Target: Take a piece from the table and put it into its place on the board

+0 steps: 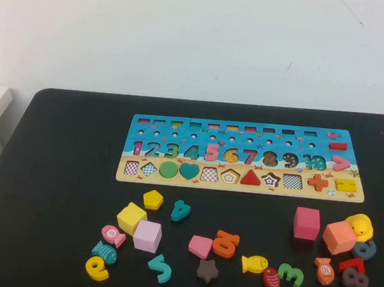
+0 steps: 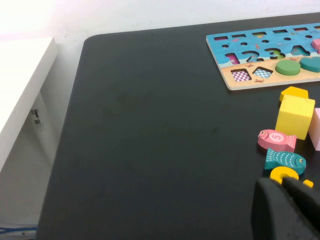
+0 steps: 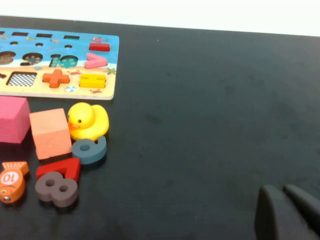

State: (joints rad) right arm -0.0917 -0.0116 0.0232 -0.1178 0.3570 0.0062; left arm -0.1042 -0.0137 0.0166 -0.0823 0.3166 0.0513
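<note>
Black table (image 1: 59, 146), board (image 1: 143, 175) numbered 1–10, yellow pentagon piece (image 1: 153, 199) loose, left end effector (image 2: 287, 186) closed empty, right end effector (image 3: 287, 192) closed empty.

Left pincer (image 2: 290, 200) cut off by left wrist view's edge; right pincer (image 3: 287, 210) likewise. Board (image 2: 250, 82) cropped in both wrist views. Board's small print unreadable.

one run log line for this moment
piece: yellow pentagon on table, not in board | left pincer shut, empty | right pincer shut, empty
</note>
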